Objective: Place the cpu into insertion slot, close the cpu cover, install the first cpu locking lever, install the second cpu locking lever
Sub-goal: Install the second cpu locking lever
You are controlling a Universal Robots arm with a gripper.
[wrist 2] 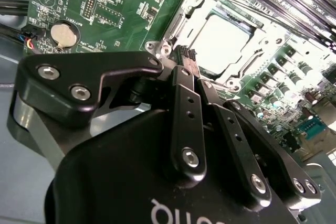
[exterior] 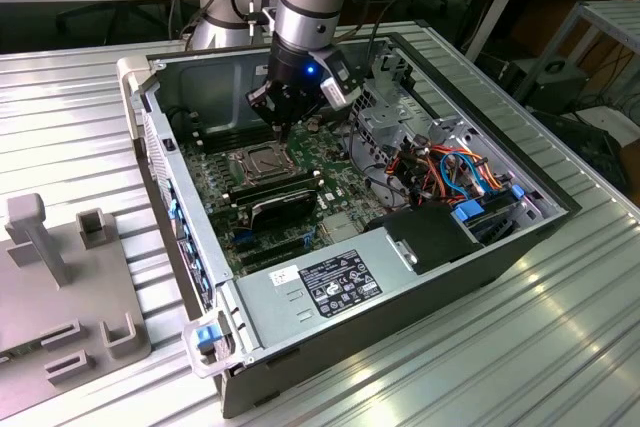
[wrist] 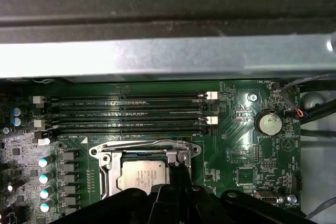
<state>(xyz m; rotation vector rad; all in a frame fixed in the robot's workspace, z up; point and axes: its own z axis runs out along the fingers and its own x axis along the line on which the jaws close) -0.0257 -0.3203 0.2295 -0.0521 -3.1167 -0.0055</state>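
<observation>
Hand (wrist 2: 187, 61) over cpu cover's (wrist: 106, 174) corner, case walls (exterior: 400, 322) well apart

The cpu (wrist: 142, 176) lay seated, the cpu cover (wrist: 137, 149) flat around it. The gripper (wrist: 182, 167), fingers drawn together, stood at the chip's three o'clock edge. Four black memory slots (wrist: 131, 113) ran past at twelve o'clock, with a coin cell (wrist: 270, 124) out at two.

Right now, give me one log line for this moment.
gripper shut, tips at cover corner | chip seated | cover down around chip
</observation>
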